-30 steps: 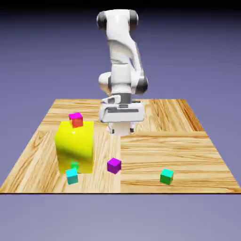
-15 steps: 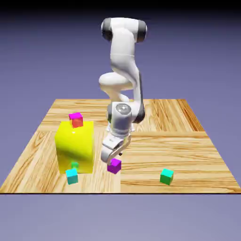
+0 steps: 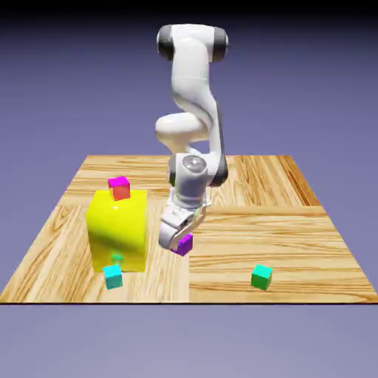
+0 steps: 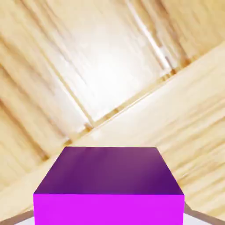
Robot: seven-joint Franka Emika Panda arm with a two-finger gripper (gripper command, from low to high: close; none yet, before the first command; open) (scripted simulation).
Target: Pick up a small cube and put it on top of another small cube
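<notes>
My gripper (image 3: 180,240) is shut on the small purple cube (image 3: 183,244) and holds it a little above the table, just right of the big yellow block. The hand view is filled at its lower half by that purple cube (image 4: 109,186), with blurred wood behind it and a grey fingertip (image 4: 200,218) peeking out beside its bottom corner. The small green cube (image 3: 261,277) rests on the table near the front edge, toward the exterior view's right, apart from the gripper.
A big yellow block (image 3: 117,230) stands at the exterior view's left with a pink-magenta cube (image 3: 118,181) at its top back edge. A cyan cube (image 3: 113,276) lies at the block's front. The table's front edge (image 3: 184,301) is close.
The arm came down to the purple cube with open fingers, shut on it, and has lifted it slightly off the table.
</notes>
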